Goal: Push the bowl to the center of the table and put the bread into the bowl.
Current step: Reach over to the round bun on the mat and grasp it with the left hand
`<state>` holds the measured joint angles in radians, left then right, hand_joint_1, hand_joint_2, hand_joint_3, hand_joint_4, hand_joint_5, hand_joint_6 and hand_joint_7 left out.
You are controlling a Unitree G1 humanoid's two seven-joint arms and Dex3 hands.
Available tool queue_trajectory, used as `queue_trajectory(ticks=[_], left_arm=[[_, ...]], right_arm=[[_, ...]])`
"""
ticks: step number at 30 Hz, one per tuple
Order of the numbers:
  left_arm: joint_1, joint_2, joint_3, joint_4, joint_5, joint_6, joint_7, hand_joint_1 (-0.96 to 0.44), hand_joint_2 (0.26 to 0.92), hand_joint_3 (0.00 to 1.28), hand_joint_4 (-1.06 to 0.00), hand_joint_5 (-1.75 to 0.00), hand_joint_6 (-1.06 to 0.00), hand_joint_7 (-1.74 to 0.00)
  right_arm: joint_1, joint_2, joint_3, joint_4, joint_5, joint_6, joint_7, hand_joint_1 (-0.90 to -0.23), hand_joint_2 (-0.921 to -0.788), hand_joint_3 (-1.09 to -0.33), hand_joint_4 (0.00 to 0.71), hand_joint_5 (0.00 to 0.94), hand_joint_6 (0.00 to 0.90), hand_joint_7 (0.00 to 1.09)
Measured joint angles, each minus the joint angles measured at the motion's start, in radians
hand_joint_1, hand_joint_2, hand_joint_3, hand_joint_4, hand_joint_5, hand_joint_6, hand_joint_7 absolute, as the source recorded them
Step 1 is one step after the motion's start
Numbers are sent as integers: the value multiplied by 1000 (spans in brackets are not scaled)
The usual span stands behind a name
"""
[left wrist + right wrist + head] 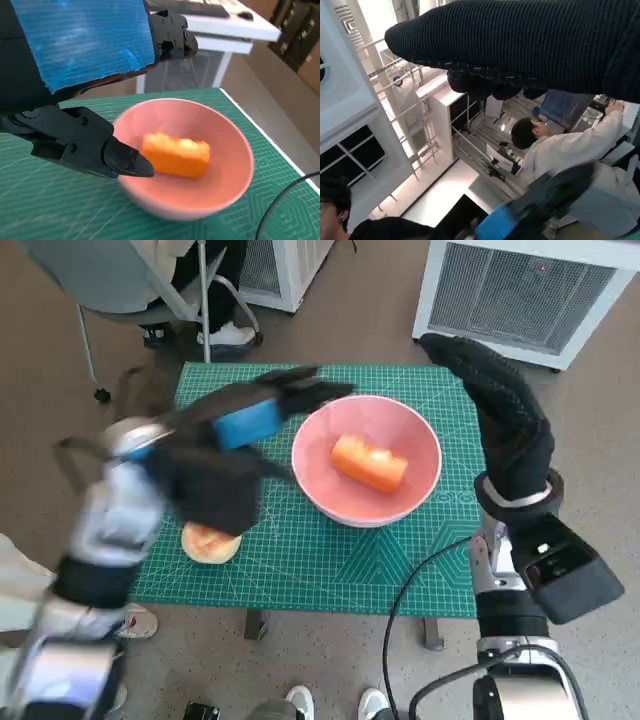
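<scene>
A pink bowl (316,445) stands on the green mat, a little right of the table's middle. A block of orange bread (369,463) lies inside it. My left hand (235,435) is blurred and hovers just left of the bowl, fingers spread and holding nothing. In the left wrist view one black finger (120,159) ends close to the bowl (222,135) beside the bread (176,154). My right hand (505,420) stands raised beside the bowl's right side, fingers stretched out and empty. The right wrist view shows the glove and the room beyond.
A round bun (210,542) lies on the mat (400,560) near the front left edge, partly under my left forearm. A chair (140,290) and white units (520,290) stand behind the table. A black cable (410,590) hangs at the front. People sit nearby.
</scene>
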<state>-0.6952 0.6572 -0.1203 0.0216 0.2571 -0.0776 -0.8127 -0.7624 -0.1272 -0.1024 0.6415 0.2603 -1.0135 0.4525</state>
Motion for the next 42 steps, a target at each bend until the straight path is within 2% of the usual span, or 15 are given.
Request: queue_trajectory(ticks=[8, 12, 17, 26, 42], left_arm=[[232, 164, 123, -94, -17, -24, -1, -115, 830, 2, -124, -13, -281, -70], [340, 207, 155, -132, -11, -25, 4, -112, 832, 5, -127, -8, -285, -57], [426, 233, 171, -155, -11, -22, 4, -110, 833, 5, -129, -5, -285, -43], [447, 231, 147, -143, -11, -8, 9, -103, 834, 3, -149, -7, -286, -24], [408, 170, 7, -4, 77, -28, 78, -107, 833, 3, -171, -3, -285, -8]], right_arm=[[5, 3, 2, 0, 5, 7, 0, -614, -921, -782, 282, 127, -1, 709], [4, 9, 3, 4, 8, 11, 0, -609, -921, -784, 281, 128, -1, 707], [2, 16, 5, 12, 9, 16, 0, -601, -921, -787, 280, 128, -1, 708], [-2, 16, 5, 16, 9, 19, 0, -591, -921, -793, 278, 131, -1, 736], [-2, 10, 2, 13, 11, 28, 7, -600, -921, -787, 277, 137, -1, 724]])
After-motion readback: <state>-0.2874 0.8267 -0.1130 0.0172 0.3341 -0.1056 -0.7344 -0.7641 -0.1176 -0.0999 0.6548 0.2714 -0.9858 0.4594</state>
